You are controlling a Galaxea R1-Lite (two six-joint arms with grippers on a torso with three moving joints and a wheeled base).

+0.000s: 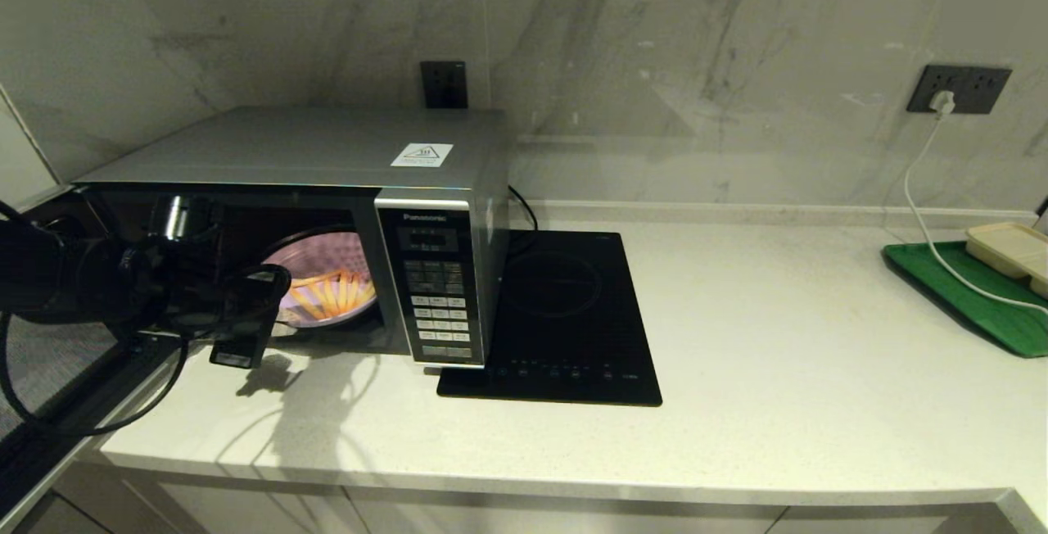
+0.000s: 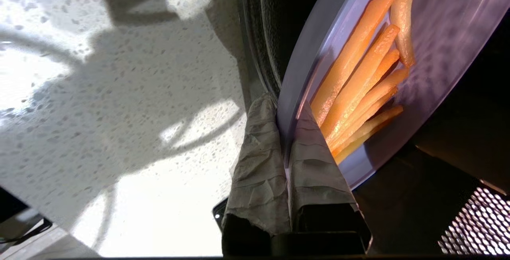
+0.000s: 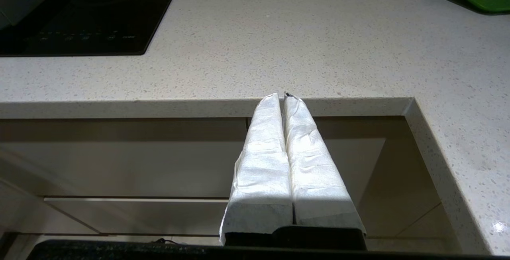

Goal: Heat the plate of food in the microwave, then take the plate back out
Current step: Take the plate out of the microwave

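Head view high, facing counter (image 1: pixel 737 370) and wall, left wrist close on plate (image 2: pixel 438 52), right wrist low before counter edge

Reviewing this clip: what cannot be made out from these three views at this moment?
- Head view: the left gripper and its arm hide the left side of the plate of food in the microwave.
- Head view: the microwave's keypad labels are too small to read.
- Head view: the beige tray is cut off by the right edge.
- Left wrist view: the plate runs past the frame.
- The right gripper, jaws together, shows only in its own wrist view.
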